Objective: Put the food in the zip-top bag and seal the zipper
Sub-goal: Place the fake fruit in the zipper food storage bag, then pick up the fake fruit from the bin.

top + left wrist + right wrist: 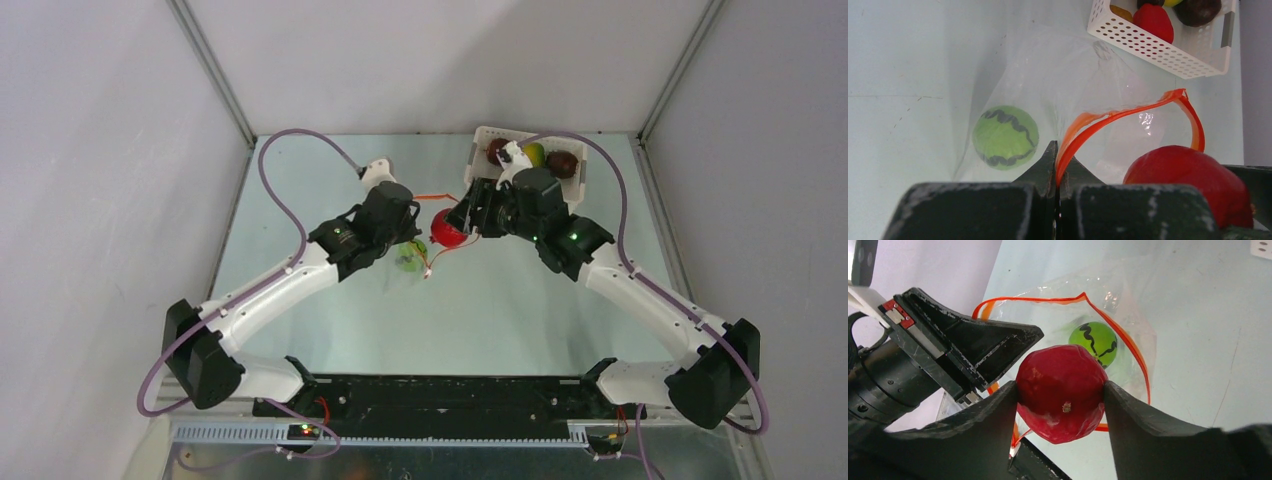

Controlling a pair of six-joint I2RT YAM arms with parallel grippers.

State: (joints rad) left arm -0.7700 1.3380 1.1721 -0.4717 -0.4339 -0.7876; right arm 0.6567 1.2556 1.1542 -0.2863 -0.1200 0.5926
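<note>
Was in the putting-in step, judged partly done. Found one green striped fruit already inside the zip-top bag, lying on the surface near the middle of the top view. Pinched the zipper strip with the left fingers, shut tight on it. Held the mouth up as an open loop facing right in the top view, with the long strip running up and down the frame. Squeezed a red fruit between the right fingers, part open around it, just at the mouth. Needed next, likely: push it through the loop, then let go. Saw other fruits waiting in the white basket, upper right.
</note>
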